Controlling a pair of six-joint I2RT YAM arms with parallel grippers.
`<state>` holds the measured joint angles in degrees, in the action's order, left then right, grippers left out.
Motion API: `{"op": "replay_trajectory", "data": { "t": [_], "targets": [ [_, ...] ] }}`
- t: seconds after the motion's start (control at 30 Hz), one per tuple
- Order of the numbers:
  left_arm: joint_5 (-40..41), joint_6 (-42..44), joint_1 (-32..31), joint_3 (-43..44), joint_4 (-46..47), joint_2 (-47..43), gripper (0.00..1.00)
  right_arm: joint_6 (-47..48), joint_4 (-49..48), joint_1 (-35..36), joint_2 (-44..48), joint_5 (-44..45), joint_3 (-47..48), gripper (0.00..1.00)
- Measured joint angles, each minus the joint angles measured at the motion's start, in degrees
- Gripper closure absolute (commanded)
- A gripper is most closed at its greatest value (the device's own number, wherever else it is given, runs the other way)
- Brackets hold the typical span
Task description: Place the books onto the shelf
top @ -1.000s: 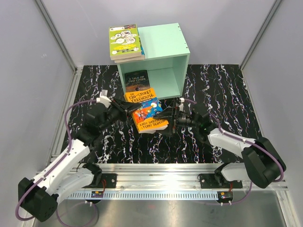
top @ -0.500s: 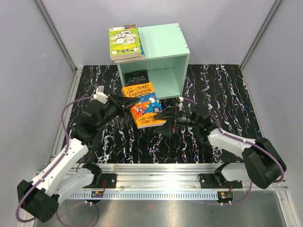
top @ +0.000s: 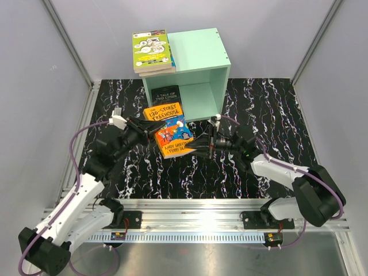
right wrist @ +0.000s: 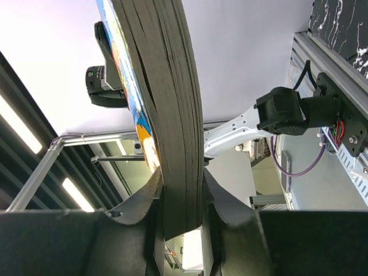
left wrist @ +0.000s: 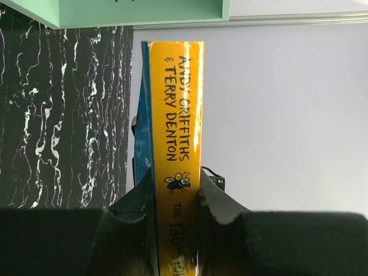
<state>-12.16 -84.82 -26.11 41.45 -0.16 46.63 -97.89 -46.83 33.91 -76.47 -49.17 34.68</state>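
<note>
Top view: the orange book (top: 167,129) is now nearer the shelf (top: 198,57), just in front of its opening. Left wrist view: the left gripper (left wrist: 175,192) stays clamped on its spine. Right wrist view: the right gripper (right wrist: 183,190) has just closed on the page edge, so insertion can likely begin.

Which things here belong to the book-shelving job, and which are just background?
Job:
- mint shelf
- orange Treehouse book, clamped by left gripper and right gripper
- A Tale of Two Cities, in the shelf's opening
- book stack, on the shelf's top

Not part:
- black marbled tabletop
- metal rail
</note>
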Motion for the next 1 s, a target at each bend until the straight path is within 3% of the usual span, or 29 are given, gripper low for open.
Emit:
{"op": "replay_trajectory", "data": {
  "t": [0.13, 0.23, 0.43, 0.47, 0.53, 0.6, 0.63, 0.8, 0.87, 1.0],
  "targets": [
    [0.5, 0.0, 0.0, -0.8, -0.6, -0.9, 1.00, -0.1, -0.3, 0.0, -0.9, -0.8, 0.2, 1.00],
    [0.8, 1.9, 0.1, -0.4, -3.1, -0.9, 1.00, 0.0, -0.3, 0.0, -1.4, -1.1, 0.2, 1.00],
    [2.1, 9.4, 0.3, 5.9, -19.1, 0.5, 0.96, 4.3, 5.6, 0.2, -1.9, -2.1, 2.0, 1.00],
    [2.5, 10.8, 0.3, 6.7, -21.5, 0.6, 0.91, 6.5, 9.1, 0.2, -1.9, -2.4, 3.4, 1.00],
    [3.9, 12.8, 0.3, 7.7, -25.2, 0.4, 0.61, 11.8, 17.7, 0.3, -1.9, -2.6, 7.3, 1.00],
    [5.2, 15.9, 0.3, 8.0, -28.8, -0.2, 0.49, 18.4, 29.3, 0.3, -1.8, -2.8, 12.9, 1.00],
    [5.6, 17.2, 0.3, 8.0, -30.8, -0.5, 0.36, 20.7, 33.2, 0.2, -1.8, -2.4, 15.0, 1.00],
    [6.4, 22.1, -0.1, 8.0, -38.1, -1.4, 0.18, 29.9, 49.5, -3.5, -2.1, 0.9, 24.3, 1.00],
    [6.8, 23.2, -0.1, 8.0, -40.5, -1.7, 0.05, 32.5, 54.3, -5.1, -3.2, 2.3, 26.8, 1.00],
    [7.5, 23.9, -0.1, 7.9, -44.4, -3.9, 0.01, 36.6, 60.5, -6.8, -6.6, 4.5, 32.2, 1.00]
  ]
}}
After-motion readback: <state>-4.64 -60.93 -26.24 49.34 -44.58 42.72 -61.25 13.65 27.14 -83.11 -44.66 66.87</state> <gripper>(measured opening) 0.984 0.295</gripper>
